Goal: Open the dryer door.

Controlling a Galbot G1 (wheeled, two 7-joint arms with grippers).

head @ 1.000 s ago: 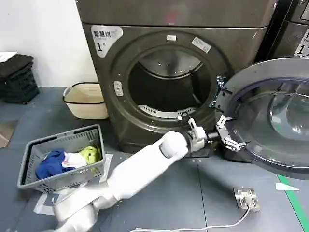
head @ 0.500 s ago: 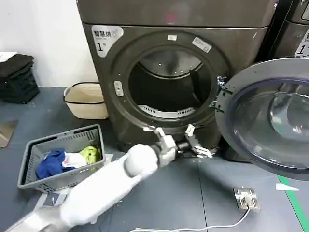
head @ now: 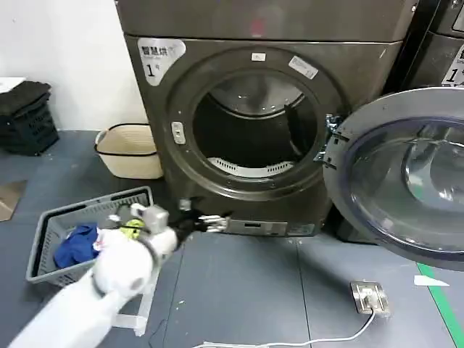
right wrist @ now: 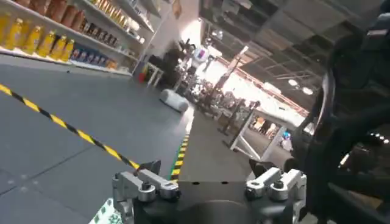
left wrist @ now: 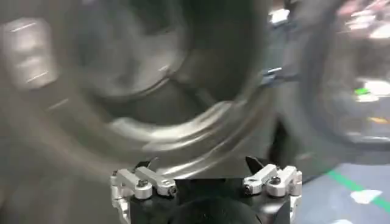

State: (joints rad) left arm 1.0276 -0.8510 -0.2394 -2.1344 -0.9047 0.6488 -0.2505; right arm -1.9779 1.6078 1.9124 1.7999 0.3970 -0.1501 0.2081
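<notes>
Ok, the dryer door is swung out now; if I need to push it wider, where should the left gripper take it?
Probably the dryer door's chrome rim at its lower free edge, away from the hinge. It stands open facing the room, so bring the open left gripper from the drum opening's side.

Even indoor light; left wrist view heavily motion-blurred.

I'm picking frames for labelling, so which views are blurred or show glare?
Head view: background sharp, left gripper and its arm motion-smeared, pale reflections on the open dryer door glass. Left wrist view: dryer drum and door streaked with motion blur, gripper crisp. Right wrist view: right gripper sharp, bright overexposed glare from ceiling lights.
</notes>
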